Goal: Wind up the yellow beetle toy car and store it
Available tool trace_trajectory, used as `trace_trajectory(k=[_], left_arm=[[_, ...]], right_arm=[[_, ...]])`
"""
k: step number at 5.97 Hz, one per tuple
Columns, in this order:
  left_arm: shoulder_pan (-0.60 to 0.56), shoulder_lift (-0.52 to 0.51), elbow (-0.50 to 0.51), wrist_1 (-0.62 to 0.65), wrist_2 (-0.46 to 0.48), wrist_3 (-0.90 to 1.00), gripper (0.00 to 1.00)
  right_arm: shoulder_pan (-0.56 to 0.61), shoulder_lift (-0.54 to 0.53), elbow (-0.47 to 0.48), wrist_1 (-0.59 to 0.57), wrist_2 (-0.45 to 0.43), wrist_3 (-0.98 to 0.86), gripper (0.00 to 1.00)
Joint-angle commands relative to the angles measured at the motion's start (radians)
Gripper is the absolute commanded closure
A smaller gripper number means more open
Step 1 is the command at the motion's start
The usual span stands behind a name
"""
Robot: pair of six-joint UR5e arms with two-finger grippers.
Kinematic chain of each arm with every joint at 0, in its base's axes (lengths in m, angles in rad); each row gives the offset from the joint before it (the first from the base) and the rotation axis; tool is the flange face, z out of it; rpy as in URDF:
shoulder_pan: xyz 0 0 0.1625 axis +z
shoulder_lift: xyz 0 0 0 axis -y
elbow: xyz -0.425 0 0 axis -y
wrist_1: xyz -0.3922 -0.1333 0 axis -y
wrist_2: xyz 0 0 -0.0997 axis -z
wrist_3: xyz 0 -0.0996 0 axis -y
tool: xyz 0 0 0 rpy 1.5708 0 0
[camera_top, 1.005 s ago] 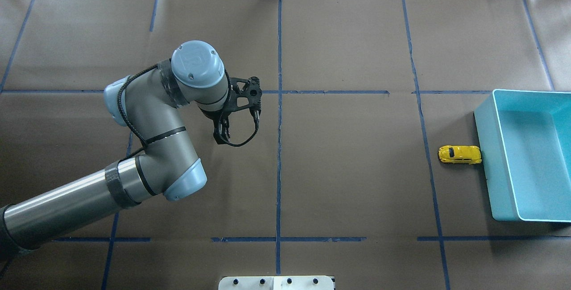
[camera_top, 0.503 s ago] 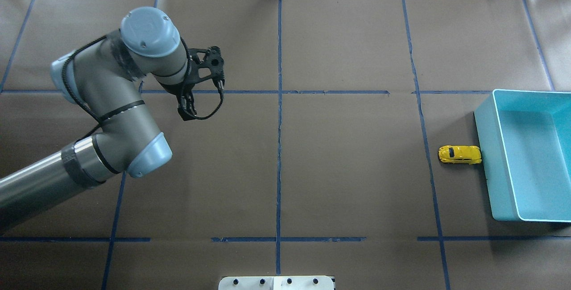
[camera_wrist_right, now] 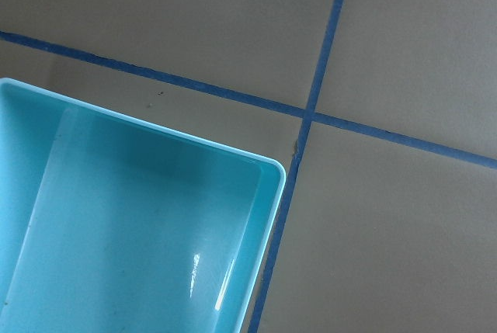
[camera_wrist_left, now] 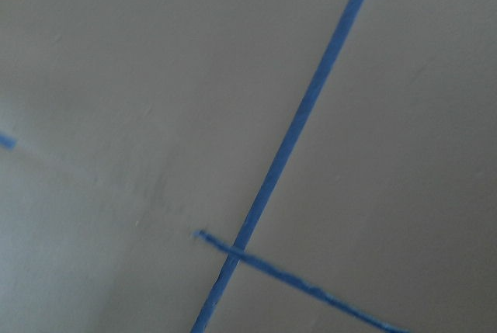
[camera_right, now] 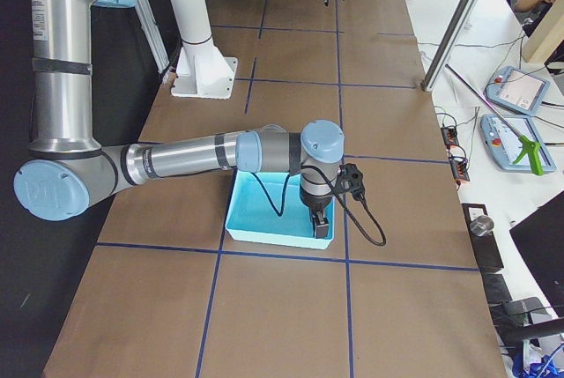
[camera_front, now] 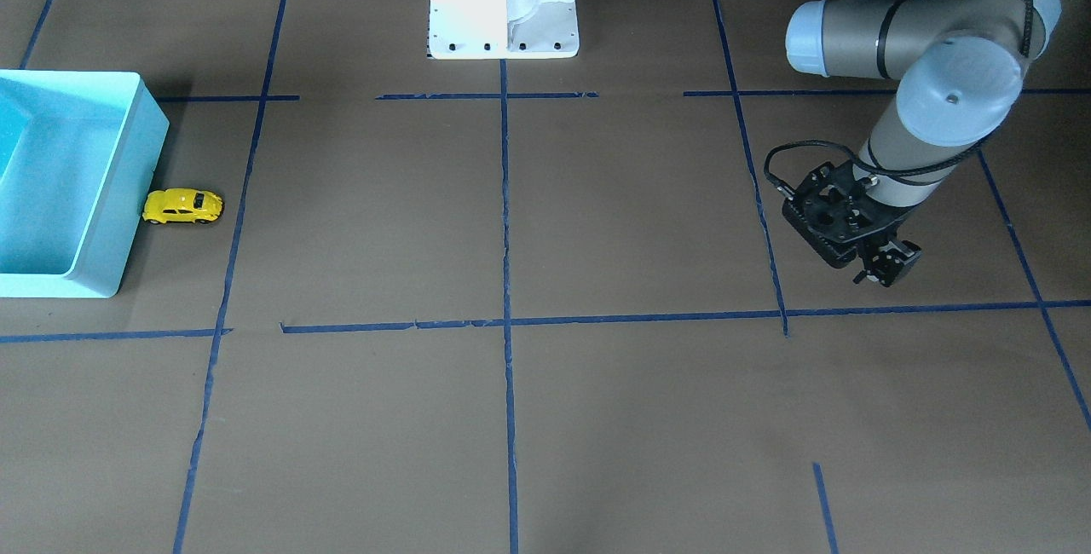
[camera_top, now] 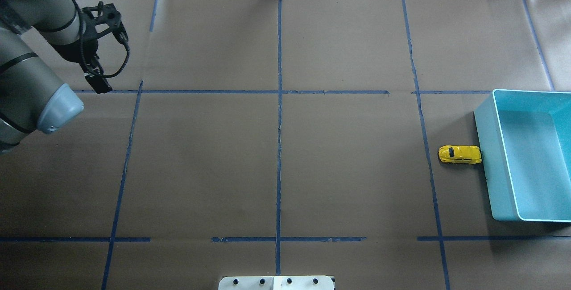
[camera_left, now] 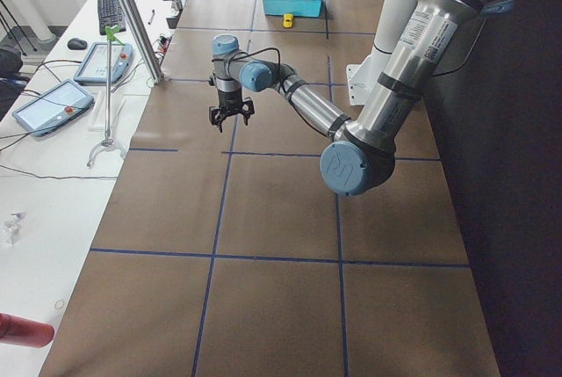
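The yellow beetle toy car [camera_top: 459, 155] [camera_front: 181, 205] stands on its wheels on the brown paper, one end against the outer wall of the turquoise bin [camera_top: 485, 165] [camera_front: 128, 187]. No gripper is near it. My left gripper [camera_top: 101, 85] [camera_front: 888, 266] hangs above the table's far left corner area, far from the car, and looks open with nothing in it. My right gripper [camera_right: 322, 226] shows only in the exterior right view, over the bin's outer end wall; I cannot tell its state. The right wrist view looks down on a corner of the bin [camera_wrist_right: 264, 185].
The bin's inside holds nothing. Blue tape lines [camera_top: 279, 102] grid the paper. The white arm mount [camera_front: 503, 8] sits at the robot's edge. A side table with tablets [camera_left: 53, 105] and a metal pole [camera_left: 132, 17] border the far side.
My left arm has swung from near the table's middle up and back to the far left of the overhead view. The car and the bin have not moved.
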Motion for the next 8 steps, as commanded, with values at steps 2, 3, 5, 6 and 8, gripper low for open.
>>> trace_trajectory(k=[2,3,5,6,8], left_arm=[[-0.243,0.245,-0.028,-0.003,-0.051,0.001,0.00],[-0.314,0.319,-0.027,0.008,-0.066,-0.001,0.00],[-0.497,0.382,0.088,0.007,-0.127,-0.002,0.00],[-0.599,0.416,0.137,-0.003,-0.135,-0.055,0.00],[-0.695,0.425,0.168,-0.006,-0.233,-0.190,0.00]], right_arm=[[-0.098,-0.001,0.038,0.098,-0.008,0.002,0.00],[-0.144,-0.001,0.060,0.101,-0.006,0.002,0.00],[-0.390,0.033,0.109,0.162,-0.116,-0.003,0.00],[-0.476,0.043,0.117,0.258,-0.190,-0.009,0.00],[-0.650,0.073,0.137,0.289,-0.295,-0.132,0.00]])
